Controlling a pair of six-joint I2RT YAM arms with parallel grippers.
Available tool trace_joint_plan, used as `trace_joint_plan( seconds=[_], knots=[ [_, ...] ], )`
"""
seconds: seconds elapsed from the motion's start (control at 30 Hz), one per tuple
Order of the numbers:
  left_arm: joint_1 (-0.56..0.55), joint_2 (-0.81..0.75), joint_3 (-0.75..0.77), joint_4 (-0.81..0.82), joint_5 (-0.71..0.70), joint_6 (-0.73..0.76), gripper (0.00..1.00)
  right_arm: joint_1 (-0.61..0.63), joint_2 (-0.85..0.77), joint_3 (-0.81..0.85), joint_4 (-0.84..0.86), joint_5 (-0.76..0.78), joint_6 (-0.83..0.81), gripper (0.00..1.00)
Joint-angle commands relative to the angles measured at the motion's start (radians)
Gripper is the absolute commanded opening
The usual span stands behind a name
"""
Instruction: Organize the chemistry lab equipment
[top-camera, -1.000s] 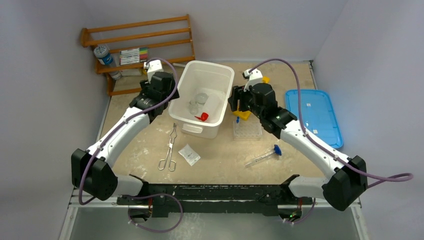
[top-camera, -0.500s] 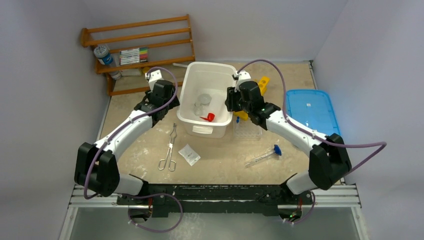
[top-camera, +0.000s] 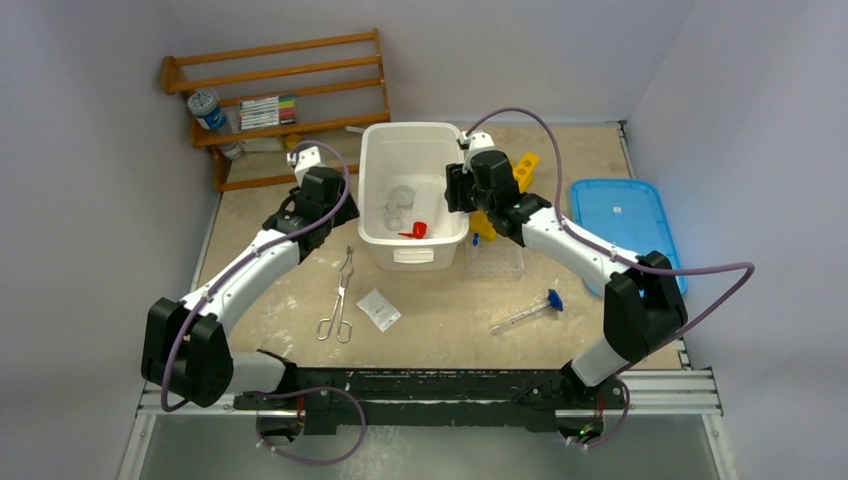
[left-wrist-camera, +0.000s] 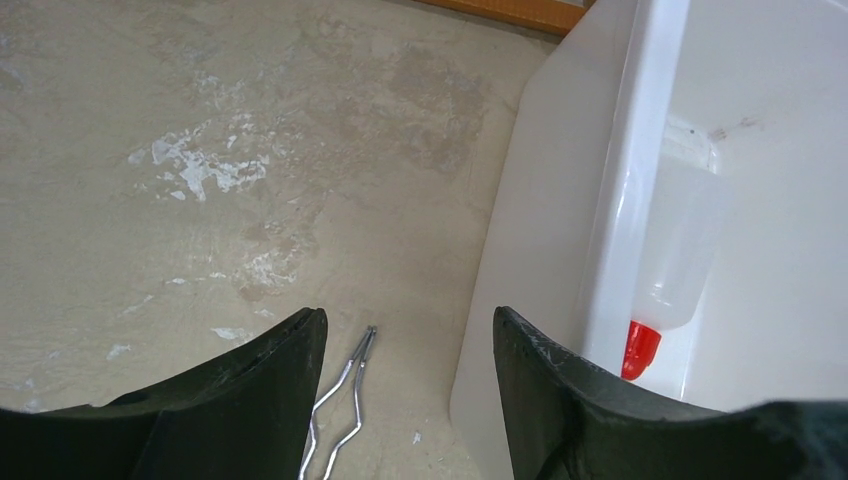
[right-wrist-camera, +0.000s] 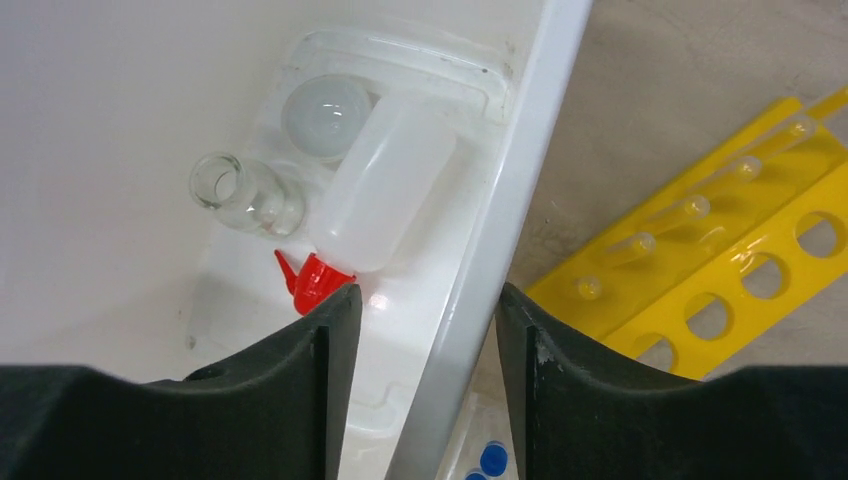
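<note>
A white bin (top-camera: 440, 150) holds a translucent squeeze bottle (right-wrist-camera: 385, 195) with a red cap, a tiny clear jar (right-wrist-camera: 235, 190) and a round clear dish (right-wrist-camera: 325, 115). My right gripper (right-wrist-camera: 428, 292) is open and straddles the bin's right rim (right-wrist-camera: 520, 150), one finger inside and one outside. Just outside the bin's left wall (left-wrist-camera: 530, 220) my left gripper (left-wrist-camera: 408, 315) hangs open over bare table. Metal tongs (top-camera: 340, 298), a small packet (top-camera: 378, 308) and a thin blue-ended tube (top-camera: 528, 312) lie on the table in front of the bin.
A yellow tube rack (top-camera: 520, 172) and a clear box (top-camera: 495, 260) sit right of the bin. Further right lies a blue lid (top-camera: 625, 230). A wooden shelf (top-camera: 280, 100) with coloured markers stands at the back left.
The bin has turned from skewed to square and shifted slightly right. Both arms swung in toward its sides, and both pairs of jaws have narrowed.
</note>
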Motion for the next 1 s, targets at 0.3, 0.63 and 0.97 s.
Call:
trace_joint_plan(
  seconds=[0.3, 0.63, 0.97],
  knots=[
    [0.011, -0.069, 0.122, -0.094, -0.106, 0.045, 0.66, 0.013, -0.291, 0.021, 0.014, 0.121, -0.109, 0.83],
    [0.047, -0.068, 0.187, -0.092, -0.119, 0.08, 0.68, 0.28, -0.601, -0.228, -0.088, 0.124, -0.17, 0.99],
    [0.058, -0.062, 0.222, -0.119, -0.108, 0.108, 0.68, 0.658, -0.372, -0.26, -0.102, 0.302, -0.042, 1.0]
  ],
)
